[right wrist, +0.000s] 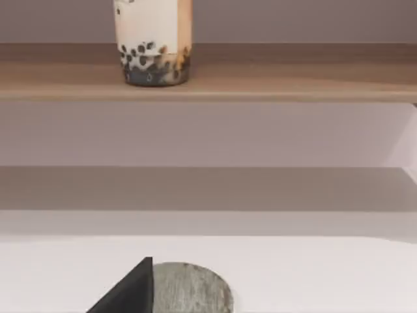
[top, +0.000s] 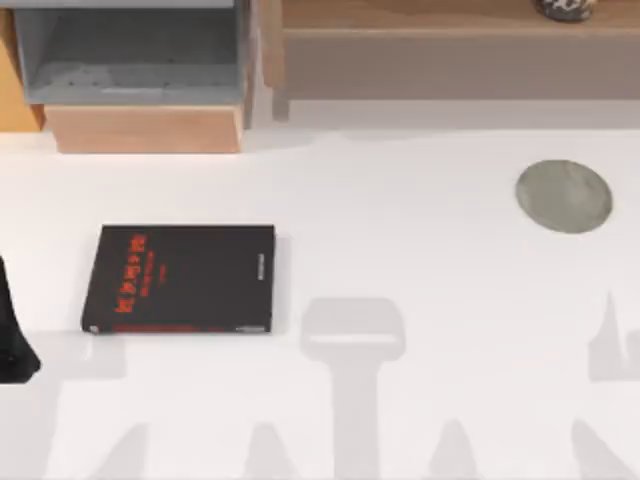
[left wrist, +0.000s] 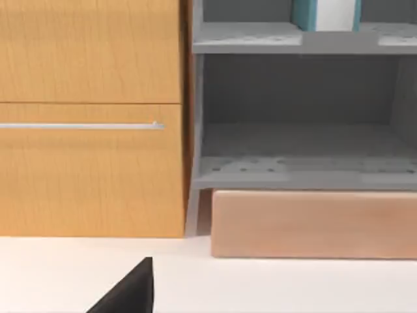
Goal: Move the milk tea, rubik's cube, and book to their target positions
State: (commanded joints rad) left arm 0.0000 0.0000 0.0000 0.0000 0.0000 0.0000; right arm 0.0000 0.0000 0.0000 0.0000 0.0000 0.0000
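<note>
One clear plastic cup of beige milk tea point(right wrist: 153, 42), dark pearls at its base — upright on the wooden shelf point(right wrist: 273, 81). Teal-covered book point(left wrist: 326, 14) upright in the grey cubby point(left wrist: 300, 39). Left end effector point(top: 12, 335) at the worktop's point(top: 400, 250) left edge — finger state indiscernible.

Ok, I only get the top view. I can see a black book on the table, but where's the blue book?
Observer: The left wrist view has it. The blue book stands on the upper level of the grey shelf.
Operator: And what's that dark round thing on the wooden shelf, top right?
Observer: That's the milk tea. It stands upright there, with dark pearls at the bottom.
Operator: Is the grey disc up there too?
Observer: No, it lies flat on the table, lower than the cup's shelf.
</note>
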